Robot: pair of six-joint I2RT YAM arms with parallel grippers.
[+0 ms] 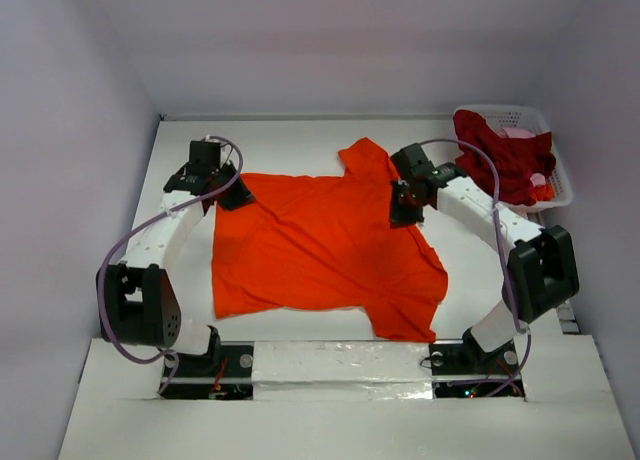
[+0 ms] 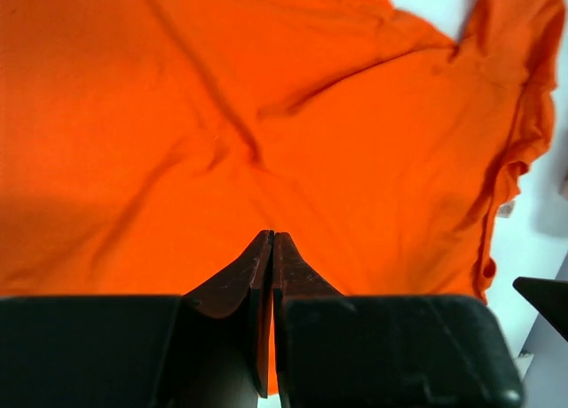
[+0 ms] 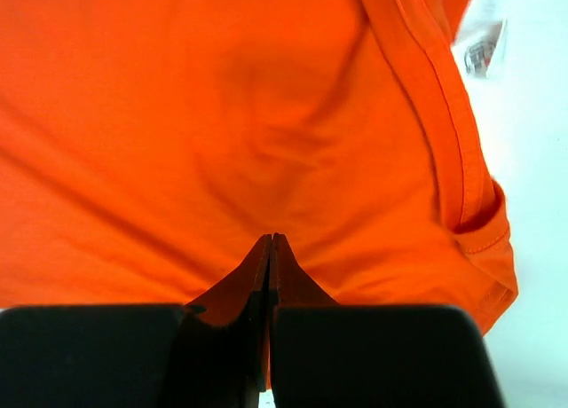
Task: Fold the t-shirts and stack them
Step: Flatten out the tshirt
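Both wrist views cut the orange t-shirt (image 2: pixel 266 115) off at their edges. Its label (image 3: pixel 484 49) is too blurred to read. Neither my left hand (image 2: pixel 272 238) nor right hand (image 3: pixel 271 238) pinches cloth (the tips meet). The pink cloth (image 1: pixel 520 133) is mostly hidden by the crimson t-shirt (image 1: pixel 500 160).

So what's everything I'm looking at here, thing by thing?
orange t-shirt: one, bright orange-red, spread out on the middle of the table
label: one, white, by the orange t-shirt's collar
dark red t-shirt: one, crimson, bunched in the basket
pink cloth: one bit, pink, in the basket behind the dark red t-shirt
basket: one, white lattice plastic, far right corner of the table
table: one, white
left arm and right arm: two, white with black joints, either side of the orange t-shirt
left pincer: one, black, shut, at the orange t-shirt's far left corner
right pincer: one, black, shut, at its right edge near the collar
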